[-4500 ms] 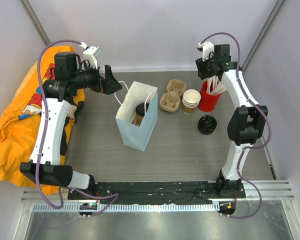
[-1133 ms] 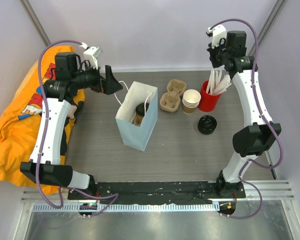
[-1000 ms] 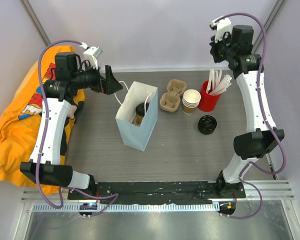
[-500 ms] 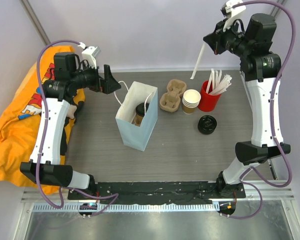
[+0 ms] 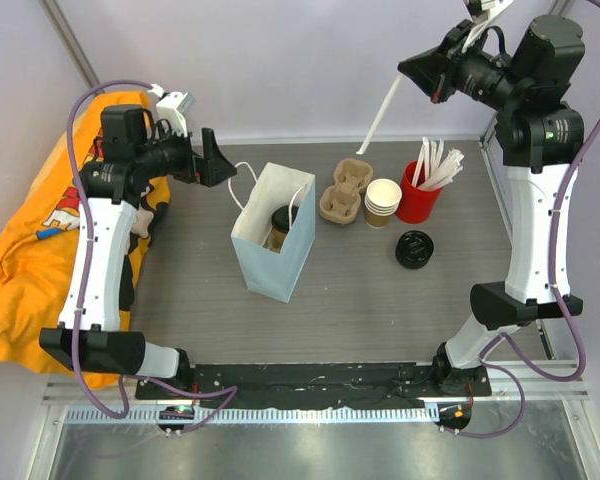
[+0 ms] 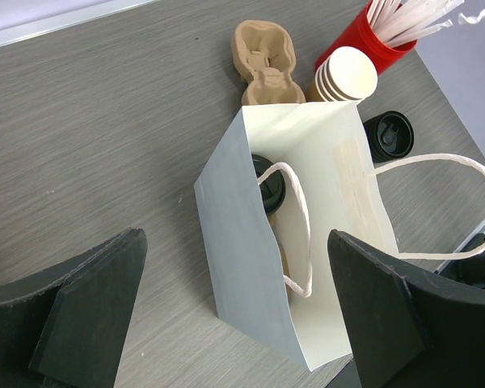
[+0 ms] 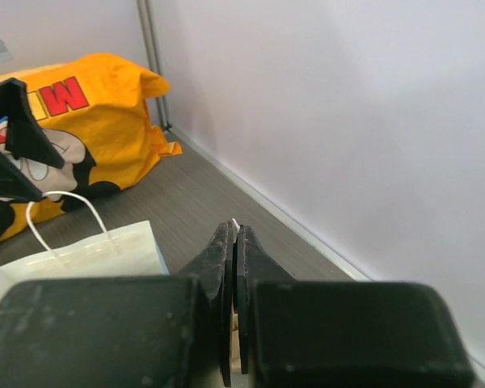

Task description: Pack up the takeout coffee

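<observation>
The takeout coffee (image 5: 279, 222), a brown cup with a black lid (image 6: 268, 184), stands inside the white paper bag (image 5: 275, 255) (image 6: 250, 267) in the middle of the table. My left gripper (image 5: 212, 160) (image 6: 234, 242) hangs wide open beside the bag's upper left, near its handle, holding nothing. My right gripper (image 5: 420, 72) (image 7: 235, 230) is raised high at the back right, shut on a white wrapped straw (image 5: 380, 115) that dangles down-left above the table. Only the straw's tip (image 7: 235, 221) peeks past the shut jaws in the right wrist view.
A red cup of straws (image 5: 417, 195), a stack of lidless brown cups (image 5: 383, 203), a moulded cup carrier (image 5: 345, 192) and black lids (image 5: 416, 248) sit to the right of the bag. A yellow cloth (image 5: 20, 260) drapes over the left edge.
My right gripper has pulled one straw out of the red cup, risen and swung it left, higher above the table. The left arm has shifted slightly; bag and coffee are unmoved.
</observation>
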### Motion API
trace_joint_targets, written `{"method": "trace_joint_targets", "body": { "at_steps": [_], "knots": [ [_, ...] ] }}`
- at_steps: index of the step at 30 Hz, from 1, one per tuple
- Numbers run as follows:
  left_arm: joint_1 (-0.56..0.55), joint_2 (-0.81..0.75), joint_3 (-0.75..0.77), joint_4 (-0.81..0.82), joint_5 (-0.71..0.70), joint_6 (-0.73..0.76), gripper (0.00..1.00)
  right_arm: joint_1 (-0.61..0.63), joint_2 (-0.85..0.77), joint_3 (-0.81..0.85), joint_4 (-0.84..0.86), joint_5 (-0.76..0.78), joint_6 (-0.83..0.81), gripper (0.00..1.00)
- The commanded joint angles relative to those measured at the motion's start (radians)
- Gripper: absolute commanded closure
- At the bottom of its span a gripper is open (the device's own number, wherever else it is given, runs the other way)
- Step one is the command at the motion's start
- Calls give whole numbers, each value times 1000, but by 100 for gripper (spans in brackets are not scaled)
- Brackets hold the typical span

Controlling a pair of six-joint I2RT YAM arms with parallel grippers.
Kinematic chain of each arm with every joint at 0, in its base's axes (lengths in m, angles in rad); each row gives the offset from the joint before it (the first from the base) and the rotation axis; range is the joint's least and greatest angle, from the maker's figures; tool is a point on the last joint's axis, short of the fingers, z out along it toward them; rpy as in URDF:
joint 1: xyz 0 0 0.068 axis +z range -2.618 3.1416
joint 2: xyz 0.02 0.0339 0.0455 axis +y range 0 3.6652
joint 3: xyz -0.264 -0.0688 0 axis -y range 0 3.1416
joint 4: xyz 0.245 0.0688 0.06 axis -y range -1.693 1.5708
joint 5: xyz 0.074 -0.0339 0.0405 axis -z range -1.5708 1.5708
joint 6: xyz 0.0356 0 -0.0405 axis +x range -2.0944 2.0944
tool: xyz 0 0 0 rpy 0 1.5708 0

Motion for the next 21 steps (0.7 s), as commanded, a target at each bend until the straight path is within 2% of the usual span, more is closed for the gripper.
{"method": "trace_joint_targets", "body": {
  "at_steps": [1,12,21],
  "knots": [
    [14,-33,-9,48,-2,4,0,8,4,50,50,-92,68,99],
    [40,-43,-23,62,0,-11,0,21,13,50,120,-244,193,99],
    [50,-44,-24,66,18,-17,0,98,16,23,171,-267,232,99]
  ]
}}
